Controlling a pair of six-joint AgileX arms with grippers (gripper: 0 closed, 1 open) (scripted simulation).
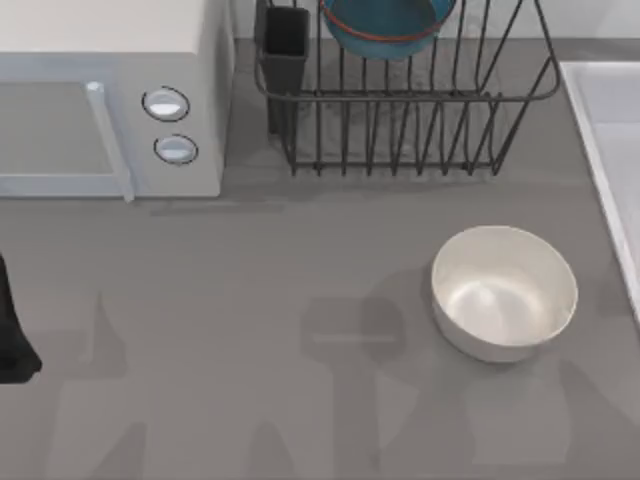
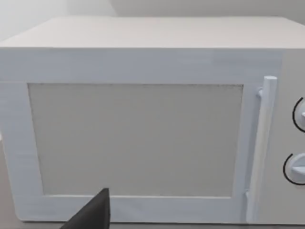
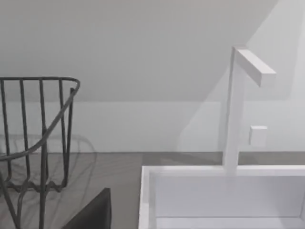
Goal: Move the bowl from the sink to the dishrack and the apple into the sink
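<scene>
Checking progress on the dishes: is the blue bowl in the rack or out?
In: the blue bowl sits among the upright bars of the rack.

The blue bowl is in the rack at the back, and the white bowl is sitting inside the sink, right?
Not quite. The blue bowl is in the dishrack, but the white bowl is not in the sink. It sits on the grey table, to the left of the sink. The top view shows this.
</scene>
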